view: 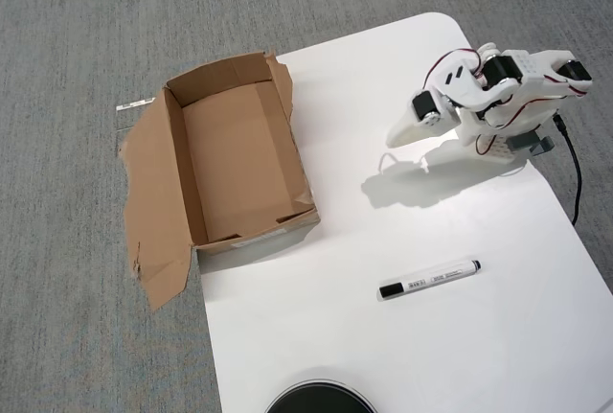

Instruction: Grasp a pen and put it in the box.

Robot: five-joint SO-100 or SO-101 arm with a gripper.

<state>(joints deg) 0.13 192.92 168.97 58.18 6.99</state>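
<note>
Pincer (402, 133) hangs folded near the arm's base at the far right of the white worktop (316, 336), empty; from overhead its tips look pressed together, though I cannot tell for sure. My pen (429, 279) lies flat nearer to me, well apart from it, black cap pointing left. I judge it light, stiff and smooth, liable to roll, so I'd pinch across the mid-barrel. At left the cardboard box (158, 212) sits open and empty, overhanging the worktop's edge.

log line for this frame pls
phase: pre-grasp | hand: folded by base, holds nothing | pen: flat on table, untouched | box: open, empty
</note>
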